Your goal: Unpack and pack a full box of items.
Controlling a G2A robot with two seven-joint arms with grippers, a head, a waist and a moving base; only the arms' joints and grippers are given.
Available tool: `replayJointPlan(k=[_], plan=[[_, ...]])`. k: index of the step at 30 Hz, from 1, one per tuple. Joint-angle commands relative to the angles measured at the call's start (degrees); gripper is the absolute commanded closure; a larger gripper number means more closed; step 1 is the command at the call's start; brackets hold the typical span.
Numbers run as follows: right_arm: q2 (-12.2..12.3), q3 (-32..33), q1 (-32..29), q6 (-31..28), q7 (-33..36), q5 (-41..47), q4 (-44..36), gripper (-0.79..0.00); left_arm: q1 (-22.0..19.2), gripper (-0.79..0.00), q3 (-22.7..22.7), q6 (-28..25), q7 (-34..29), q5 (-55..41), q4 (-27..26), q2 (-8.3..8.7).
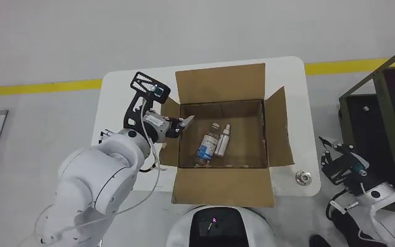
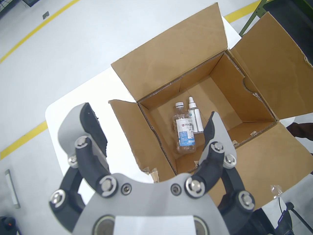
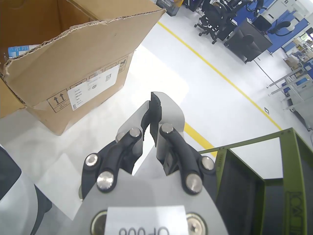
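Observation:
An open cardboard box (image 1: 222, 83) stands on the white table (image 1: 120, 92) with all its flaps folded out. On its floor lie a clear bottle with a blue label (image 1: 208, 148) and, touching it, a small white spray bottle (image 1: 223, 141). The left wrist view has the same bottle (image 2: 184, 133) and spray bottle (image 2: 195, 117) deep inside the box (image 2: 171, 57). My left gripper (image 1: 179, 126) hovers over the box's left rim, open and holding nothing (image 2: 150, 113). Off the table's right side, my right gripper (image 1: 331, 162) is shut and holds nothing (image 3: 152, 103), with the box (image 3: 80, 50) beyond it.
A small round metal piece (image 1: 303, 178) lies on the table by the box's right front corner. A dark green metal rack (image 1: 370, 117) stands just right of the table, close beside the right gripper (image 3: 256, 172). Yellow floor tape (image 1: 49, 86) runs behind the table.

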Motion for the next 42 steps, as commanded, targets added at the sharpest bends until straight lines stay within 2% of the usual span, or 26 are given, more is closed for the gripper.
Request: replayJointPlan(k=[1, 13, 18, 25, 38, 42], plan=[[0.0, 0.0, 0.0, 0.0, 0.0, 0.0, 0.0, 0.000, 0.0, -0.785, 0.0, 0.0, 0.0, 0.0, 0.0, 0.00], [0.1, -0.4, -0.2, 0.2, -0.3, -0.4, -0.2, 0.000, 0.0, -0.785, 0.0, 0.0, 0.0, 0.0, 0.0, 0.00], [0.7, 0.0, -0.3, -3.4, -0.5, -1.9, -1.2, 0.000, 0.0, -0.785, 0.0, 0.0, 0.0, 0.0, 0.0, 0.00], [2.3, -2.4, 2.8, -14.2, 0.4, -8.4, -1.4, 0.000, 0.0, -0.785, 0.0, 0.0, 0.0, 0.0, 0.0, 0.00], [2.4, -2.4, 3.1, -13.8, 0.5, -9.1, -1.6, 0.000, 0.0, -0.785, 0.0, 0.0, 0.0, 0.0, 0.0, 0.00], [3.3, -2.1, 4.6, -16.4, 5.1, -17.9, -5.1, 0.000, 0.0, -0.785, 0.0, 0.0, 0.0, 0.0, 0.0, 0.00]])
